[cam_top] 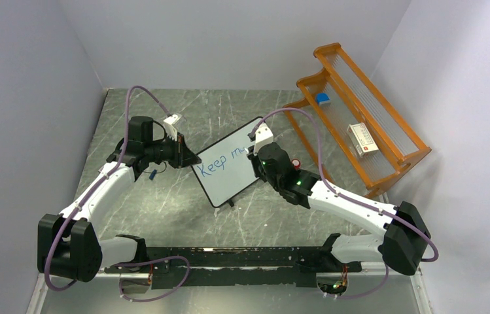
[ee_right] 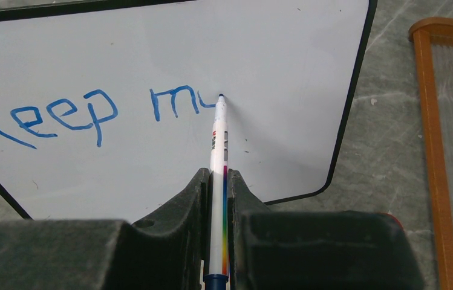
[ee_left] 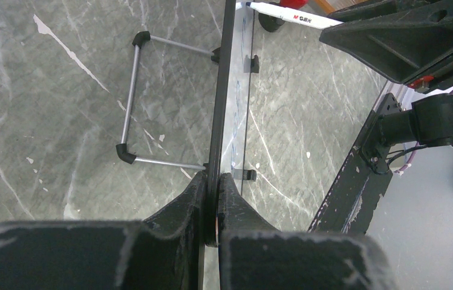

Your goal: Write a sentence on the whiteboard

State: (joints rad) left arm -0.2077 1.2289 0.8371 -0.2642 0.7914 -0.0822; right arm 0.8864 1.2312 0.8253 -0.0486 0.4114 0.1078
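The whiteboard [cam_top: 226, 171], white with a thin black frame, stands tilted on the table's middle. It also shows in the right wrist view [ee_right: 272, 54] and edge-on in the left wrist view [ee_left: 219, 109]. Blue writing on it [ee_right: 60, 115] reads "Keep m" with one further partial stroke. My left gripper [cam_top: 186, 157] is shut on the board's left edge [ee_left: 212, 199]. My right gripper [cam_top: 255, 157] is shut on a white marker [ee_right: 218, 157] with a rainbow stripe. The marker's blue tip touches the board just right of the last stroke.
An orange rack [cam_top: 360, 118] stands at the back right, holding a blue object [cam_top: 322, 99] and a white box [cam_top: 363, 139]. The board's wire stand [ee_left: 130, 103] shows behind it. A black rail [cam_top: 229, 258] runs along the near edge between the arm bases.
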